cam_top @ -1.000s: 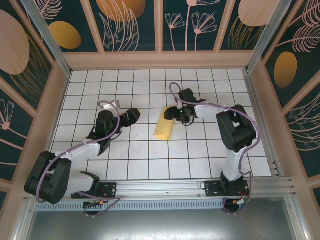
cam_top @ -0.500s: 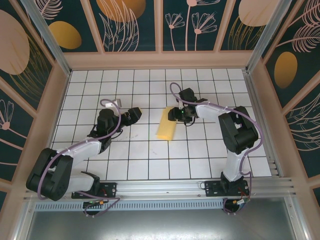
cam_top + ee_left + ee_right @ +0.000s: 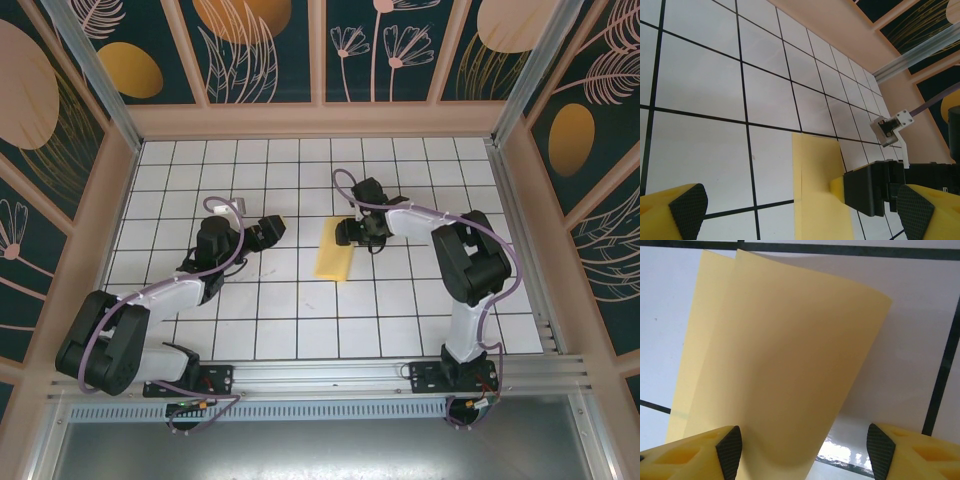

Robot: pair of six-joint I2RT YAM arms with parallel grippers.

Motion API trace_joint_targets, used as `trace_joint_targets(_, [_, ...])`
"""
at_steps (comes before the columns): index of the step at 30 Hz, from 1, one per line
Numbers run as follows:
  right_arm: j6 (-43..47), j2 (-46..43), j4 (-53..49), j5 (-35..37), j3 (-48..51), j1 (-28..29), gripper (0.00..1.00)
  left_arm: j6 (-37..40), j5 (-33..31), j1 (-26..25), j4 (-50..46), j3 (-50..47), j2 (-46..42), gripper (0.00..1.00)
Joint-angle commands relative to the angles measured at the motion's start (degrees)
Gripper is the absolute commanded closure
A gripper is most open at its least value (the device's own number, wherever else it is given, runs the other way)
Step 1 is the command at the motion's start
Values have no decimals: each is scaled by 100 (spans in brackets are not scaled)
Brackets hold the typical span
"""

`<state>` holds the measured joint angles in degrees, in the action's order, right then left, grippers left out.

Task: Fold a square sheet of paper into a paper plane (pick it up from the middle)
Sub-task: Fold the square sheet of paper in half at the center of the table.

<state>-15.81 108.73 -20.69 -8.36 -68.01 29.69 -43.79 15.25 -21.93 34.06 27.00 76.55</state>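
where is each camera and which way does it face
Top external: above and behind the arms, facing down on the table; both show whole, left hand and right hand near the paper.
Left wrist: on left arm, facing low across table at paper and right hand; own fingers at bottom corners.
Right wrist: on right arm, facing down on the paper's lifted flap; own fingers at bottom corners.
Shared: the paper in all; the right hand in top and left wrist.
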Motion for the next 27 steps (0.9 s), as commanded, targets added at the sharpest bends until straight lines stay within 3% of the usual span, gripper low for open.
trace_joint_targets(1, [227, 199, -109, 57, -84, 72, 28, 11, 123, -29, 127, 122, 38, 1])
trace_joint_targets(27, [-642, 505, -678, 813, -326, 133, 16, -95, 161, -32, 5, 250, 183, 2])
